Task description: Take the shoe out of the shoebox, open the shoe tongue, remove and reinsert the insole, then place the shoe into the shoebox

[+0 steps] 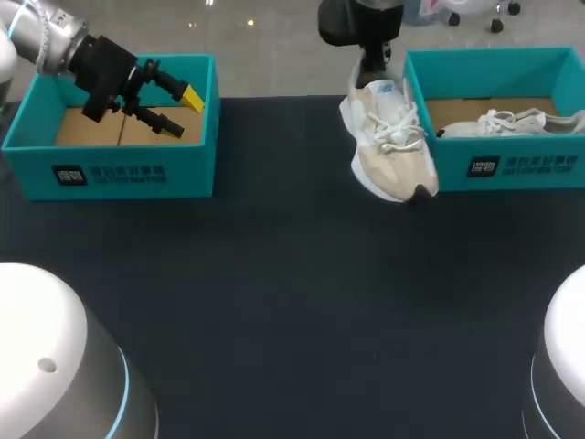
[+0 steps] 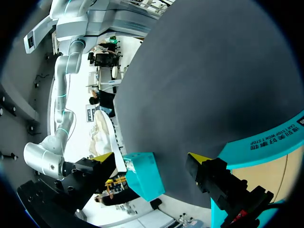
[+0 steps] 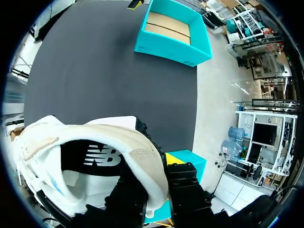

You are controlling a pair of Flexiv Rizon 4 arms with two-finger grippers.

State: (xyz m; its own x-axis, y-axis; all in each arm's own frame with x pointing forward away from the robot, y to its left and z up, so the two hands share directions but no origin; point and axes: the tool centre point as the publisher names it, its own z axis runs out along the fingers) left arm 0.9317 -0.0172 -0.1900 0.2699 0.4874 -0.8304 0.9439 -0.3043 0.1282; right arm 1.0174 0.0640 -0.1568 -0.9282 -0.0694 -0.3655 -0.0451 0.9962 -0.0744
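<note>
The shoe (image 1: pixel 391 137) is gripped at its heel collar by the closed right gripper (image 1: pixel 370 73). Its toe appears to hang above the table (image 1: pixel 274 274) near the far edge, just beside the right box (image 1: pixel 512 169). Such a narrow hold on soft padding could let the shoe slip or twist, and the loose laces could be snagged on the box wall. The left gripper (image 1: pixel 186 112) is held open over the left box (image 1: pixel 110 174). Beige suede-like panels, white mesh and a thick rounded sole are seen; the boxes are stiff teal card.

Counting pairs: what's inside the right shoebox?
The right shoebox holds a white laced shoe on cardboard; its front wall hides the shoe's underside. The beige shoe is outside, in the right gripper.
</note>
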